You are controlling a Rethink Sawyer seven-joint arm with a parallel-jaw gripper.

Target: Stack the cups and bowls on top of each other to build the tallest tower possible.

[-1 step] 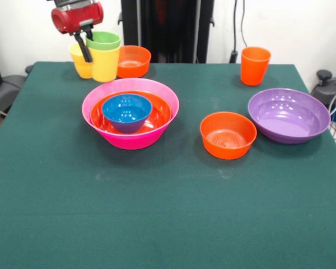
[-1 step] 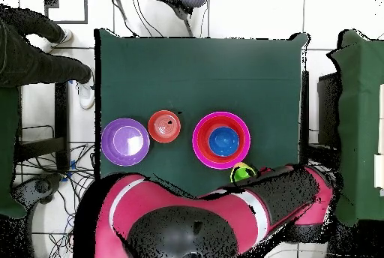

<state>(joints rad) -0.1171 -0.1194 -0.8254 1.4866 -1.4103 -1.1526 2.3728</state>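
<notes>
The tower's base stands left of centre: a big pink bowl (image 1: pixel 131 140) (image 2: pixel 201 146) holds a wide orange bowl (image 1: pixel 158 115), and a small blue bowl (image 1: pixel 127 110) (image 2: pixel 223 141) sits in that. Behind it a light green cup (image 1: pixel 103 40) (image 2: pixel 241 172) is nested in a yellow cup (image 1: pixel 105 68), with a second yellow cup (image 1: pixel 78 64) just to their left. My gripper (image 1: pixel 87 50) reaches down at the left rim of the nested cups, between the two yellow ones. Whether it grips them does not show.
A small orange bowl (image 1: pixel 134 60) stands right of the cups. Another small orange bowl (image 1: pixel 228 134) (image 2: pixel 164 126), a wide purple bowl (image 1: pixel 288 115) (image 2: pixel 125 142) and a taller orange cup (image 1: pixel 255 65) stand on the right. A person's dark trouser legs show beside the table.
</notes>
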